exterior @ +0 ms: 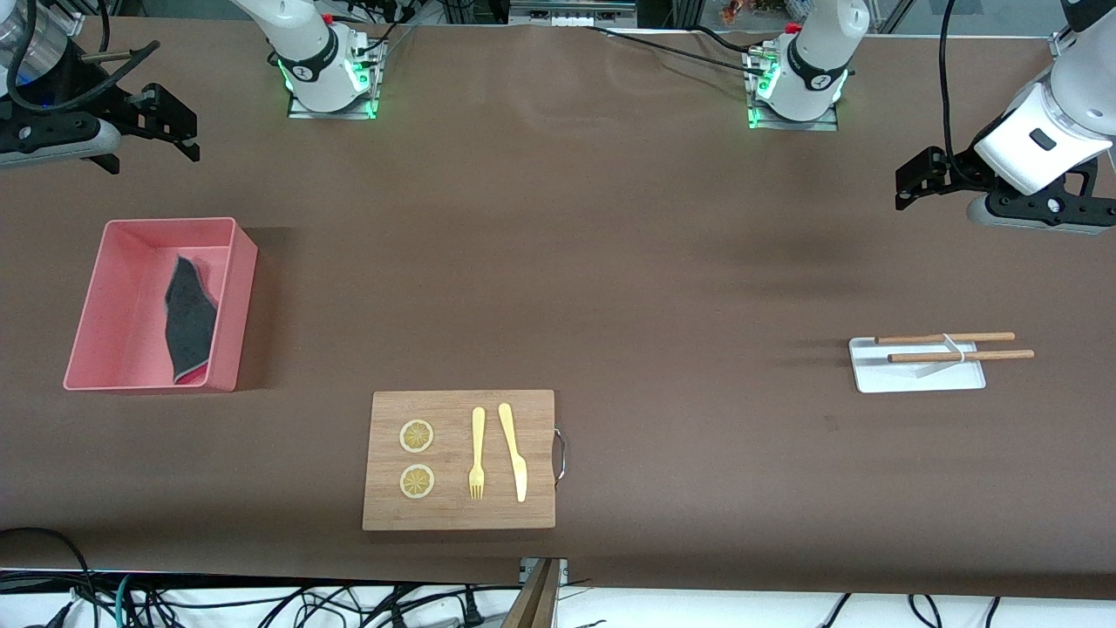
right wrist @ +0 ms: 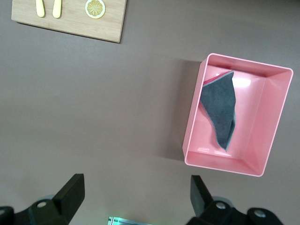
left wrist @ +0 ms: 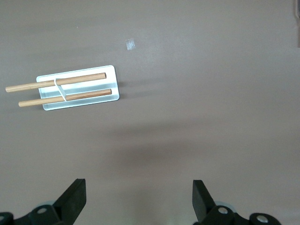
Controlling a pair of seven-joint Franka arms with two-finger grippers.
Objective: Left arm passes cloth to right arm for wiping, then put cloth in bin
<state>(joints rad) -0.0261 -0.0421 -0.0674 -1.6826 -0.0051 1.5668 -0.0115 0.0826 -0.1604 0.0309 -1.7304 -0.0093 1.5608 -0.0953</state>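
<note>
The cloth (exterior: 190, 321) lies inside the salmon-pink bin (exterior: 87, 314) at the right arm's end of the table, dark grey side up with a thin pink edge showing. It leans against the bin's wall. It also shows in the right wrist view (right wrist: 221, 112), in the bin (right wrist: 276, 117). My right gripper (exterior: 166, 118) is open and empty, raised over bare table beside the bin. My left gripper (exterior: 915, 179) is open and empty, raised at the left arm's end of the table. Its fingers (left wrist: 75, 197) frame bare table.
A wooden cutting board (exterior: 459, 460) with two lemon slices, a yellow fork and a knife lies near the front camera. A small white tray (exterior: 915, 366) with two wooden sticks lies at the left arm's end; it also shows in the left wrist view (left wrist: 79, 89).
</note>
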